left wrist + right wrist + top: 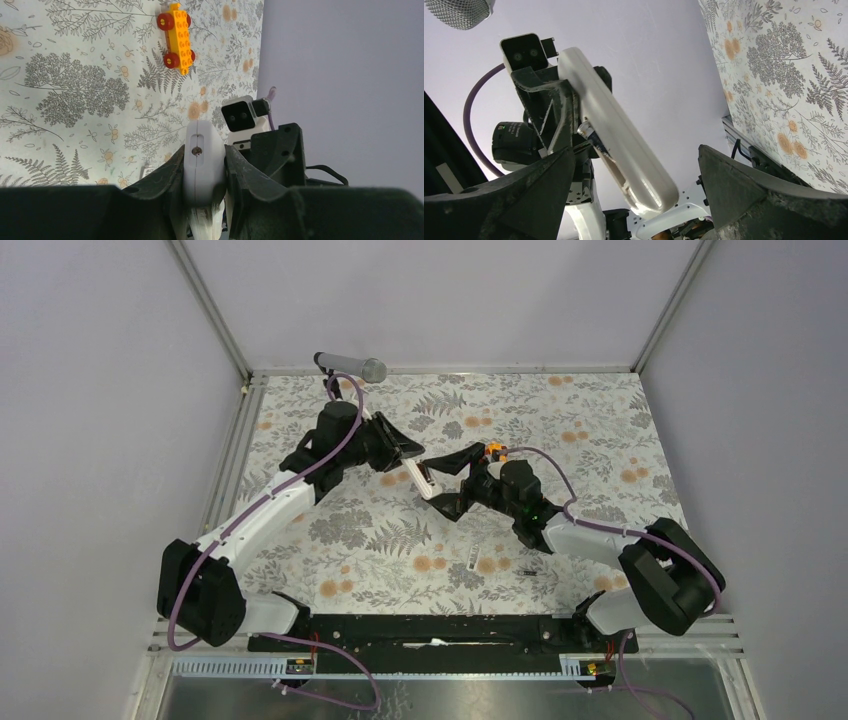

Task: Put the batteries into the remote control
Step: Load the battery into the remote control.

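Note:
My left gripper is shut on the white remote control and holds it above the table, its free end towards the right arm. In the left wrist view the remote's end is clamped between both fingers. In the right wrist view the remote shows its open compartment with one dark battery lying in it. My right gripper is open and empty, its fingers wide apart on either side of the remote's free end without touching it. A small dark cylinder, probably the other battery, lies on the table near the front.
An orange toy car with red wheels stands just behind the right gripper and also shows in the left wrist view. A small flat white cover piece lies on the table near the front. A microphone is held up on a stand at the back edge.

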You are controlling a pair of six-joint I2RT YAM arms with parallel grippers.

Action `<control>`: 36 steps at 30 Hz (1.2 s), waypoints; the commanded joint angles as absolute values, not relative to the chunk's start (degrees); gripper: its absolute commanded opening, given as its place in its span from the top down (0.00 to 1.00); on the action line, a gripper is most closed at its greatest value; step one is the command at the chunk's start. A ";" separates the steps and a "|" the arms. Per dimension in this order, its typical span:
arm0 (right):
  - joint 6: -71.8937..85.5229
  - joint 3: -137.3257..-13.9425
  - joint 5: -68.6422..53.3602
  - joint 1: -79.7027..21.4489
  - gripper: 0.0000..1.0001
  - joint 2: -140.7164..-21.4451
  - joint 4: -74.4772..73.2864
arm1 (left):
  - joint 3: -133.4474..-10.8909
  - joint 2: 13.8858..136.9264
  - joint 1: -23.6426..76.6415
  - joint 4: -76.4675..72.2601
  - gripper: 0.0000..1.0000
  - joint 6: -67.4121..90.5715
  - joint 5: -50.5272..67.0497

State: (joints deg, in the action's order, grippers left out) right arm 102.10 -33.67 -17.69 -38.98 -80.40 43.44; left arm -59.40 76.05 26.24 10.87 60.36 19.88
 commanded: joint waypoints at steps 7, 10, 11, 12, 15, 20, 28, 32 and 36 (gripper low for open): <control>102.25 -35.03 -18.22 -38.68 0.01 -81.24 49.53 | -59.29 73.52 26.44 9.22 1.00 61.97 22.25; 102.28 -35.30 -18.30 -38.69 0.01 -81.83 50.17 | -58.98 73.48 26.46 9.21 1.00 61.96 22.56; 102.37 -35.39 -18.47 -38.67 0.01 -82.22 50.45 | -58.95 73.50 26.53 9.23 1.00 61.92 22.78; 102.58 -35.59 -18.74 -38.75 0.01 -82.53 50.53 | -58.90 73.50 26.56 9.17 1.00 61.88 23.06; 103.26 -35.79 -19.21 -38.73 0.01 -83.41 51.38 | -59.12 73.41 26.94 9.05 1.00 60.98 23.77; 103.73 -35.89 -19.99 -38.73 0.01 -84.36 52.36 | -59.07 73.08 27.33 8.72 1.00 59.21 24.29; 104.04 -35.37 -20.25 -38.76 0.01 -84.68 53.72 | -59.15 72.86 27.36 8.21 1.00 56.53 25.31; 103.94 -35.16 -20.83 -38.76 0.01 -85.30 54.81 | -59.22 72.86 27.40 8.35 1.00 56.74 25.00; 104.02 -35.06 -21.50 -38.75 0.05 -86.06 56.09 | -59.54 72.78 27.42 8.35 1.00 56.75 25.10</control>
